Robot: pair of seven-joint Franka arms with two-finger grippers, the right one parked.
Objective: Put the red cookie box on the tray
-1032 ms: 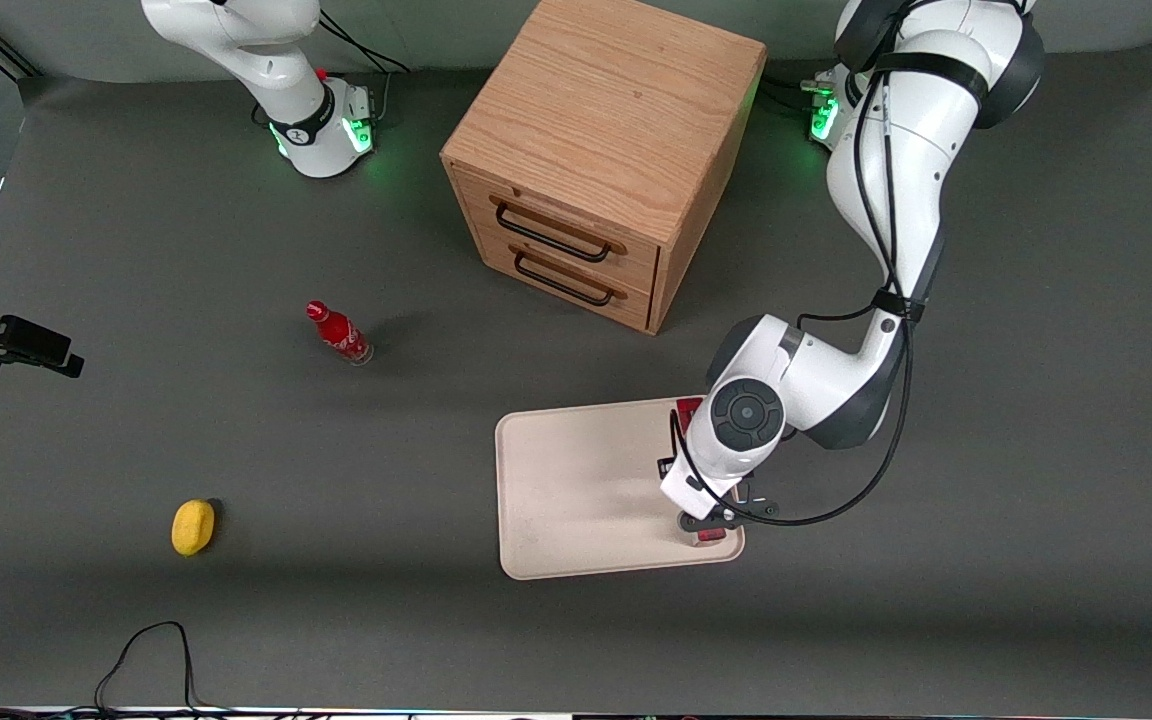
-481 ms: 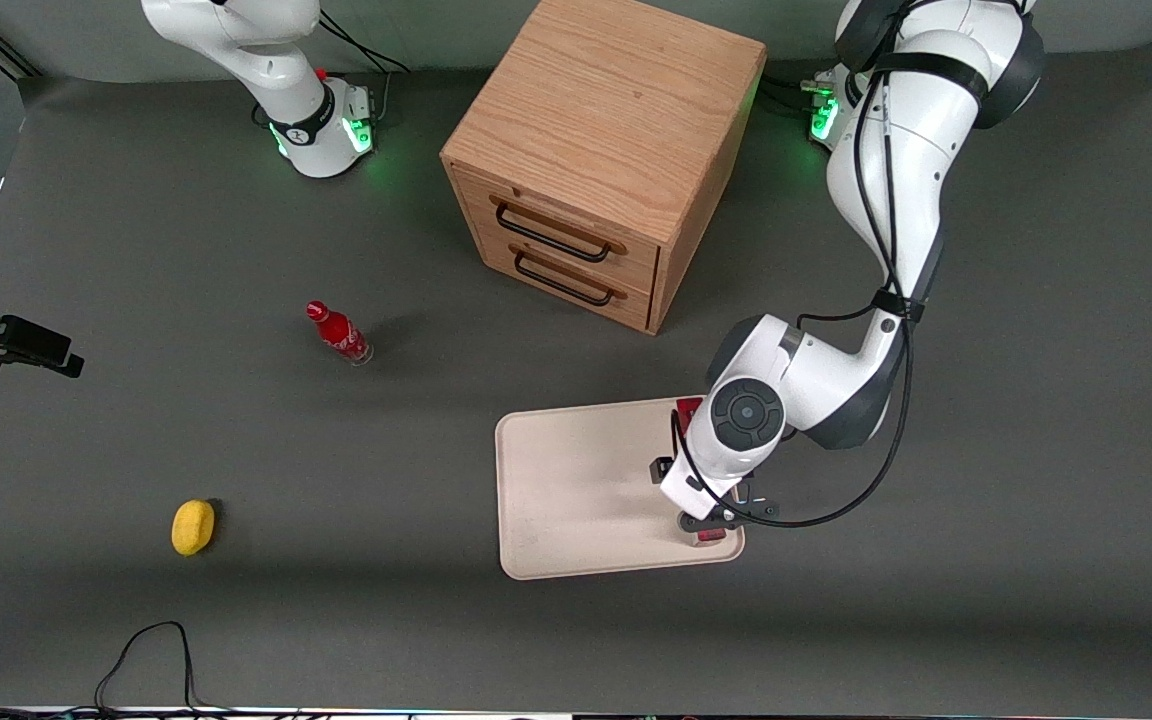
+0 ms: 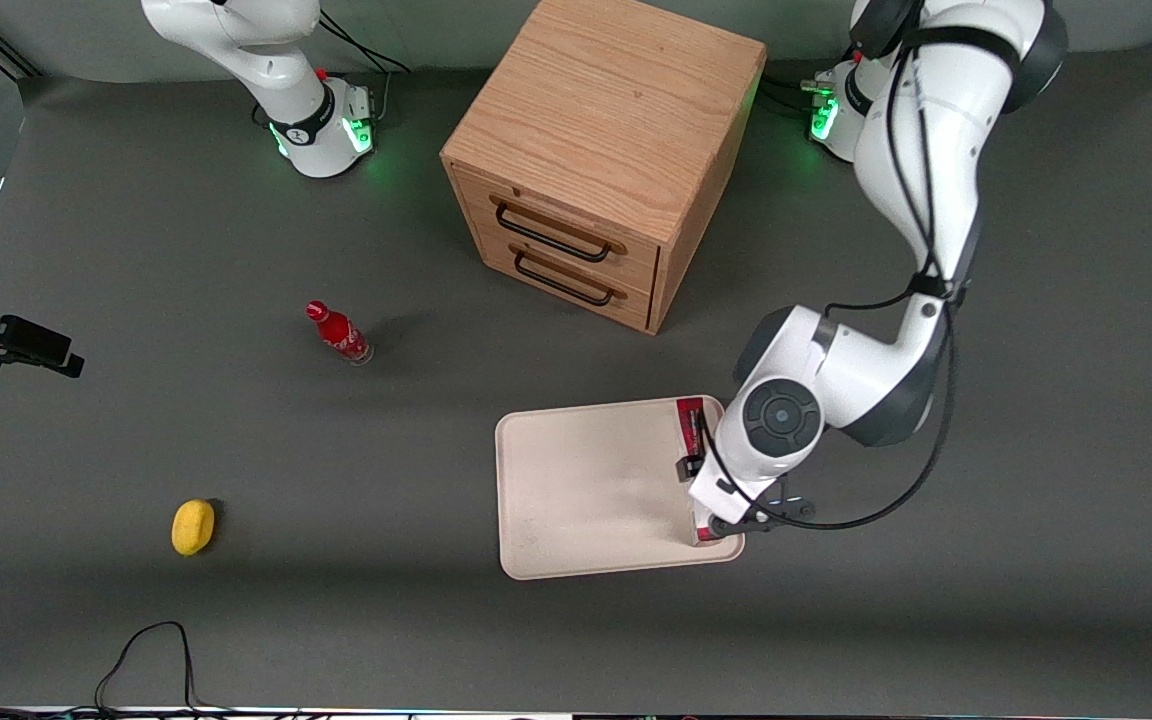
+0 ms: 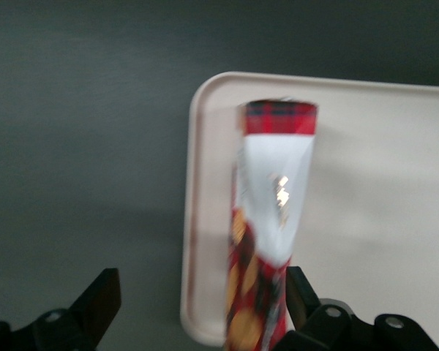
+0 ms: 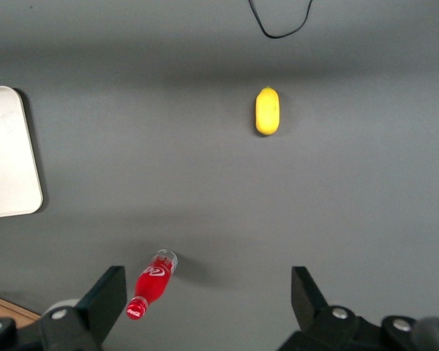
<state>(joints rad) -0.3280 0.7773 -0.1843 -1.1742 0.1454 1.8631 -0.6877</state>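
The red cookie box [image 4: 274,219] lies flat on the cream tray [image 4: 366,183], along the rim at the working arm's end of the tray. My gripper [image 4: 201,303] hangs just above it, open. One black finger [image 4: 301,291] sits close beside the box, and the other finger [image 4: 102,300] is over the bare grey table outside the tray. In the front view the arm's white wrist [image 3: 771,430] covers the box's middle, so only the ends of the red cookie box [image 3: 689,415] show on the tray [image 3: 576,480].
A wooden two-drawer cabinet [image 3: 596,150] stands farther from the front camera than the tray. A small red soda bottle [image 3: 338,332] and a yellow object [image 3: 193,526] lie toward the parked arm's end. A black cable [image 3: 146,640] loops near the table's front edge.
The working arm's wrist has shifted toward its own end of the table, uncovering more of the box. The box stays in place on the tray.
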